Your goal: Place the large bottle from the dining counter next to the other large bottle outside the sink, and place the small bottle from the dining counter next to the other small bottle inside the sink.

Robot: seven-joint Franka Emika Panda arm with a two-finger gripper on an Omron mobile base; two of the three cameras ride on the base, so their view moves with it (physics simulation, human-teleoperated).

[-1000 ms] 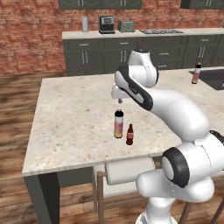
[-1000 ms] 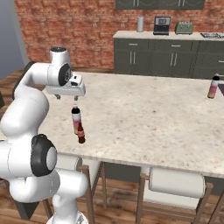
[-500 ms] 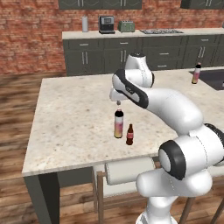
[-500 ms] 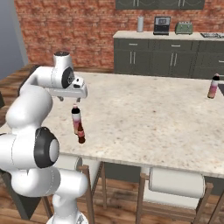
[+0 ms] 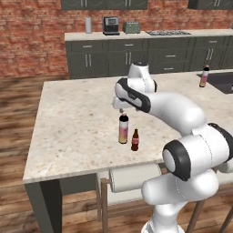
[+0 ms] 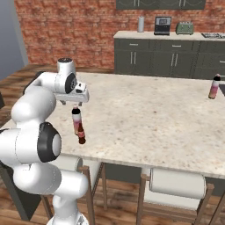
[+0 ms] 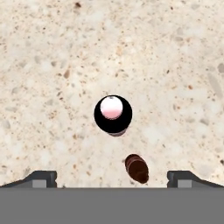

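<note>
Large bottle [image 5: 123,129] and small bottle [image 5: 135,140] both stand unmoved on the dining worktop [image 5: 77,132]; my gripper [image 5: 121,109] hangs released above the large one, nothing placed yet.

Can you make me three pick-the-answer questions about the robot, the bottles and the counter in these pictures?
1. Where does the gripper hang?
A. Right above the large bottle
B. Over the sink
C. Beside a stool

2. How many bottles stand together near the front edge of the dining counter?
A. One
B. Two
C. Four

3. How are the gripper's fingers?
A. Shut on the small bottle
B. Shut on a cap
C. Spread open, holding nothing

Answers: 1 A, the hand view looks straight down on the large bottle's black cap. 2 B, the large bottle and the small bottle stand side by side. 3 C, the fingertips sit far apart with the small bottle showing ungripped between.
</note>
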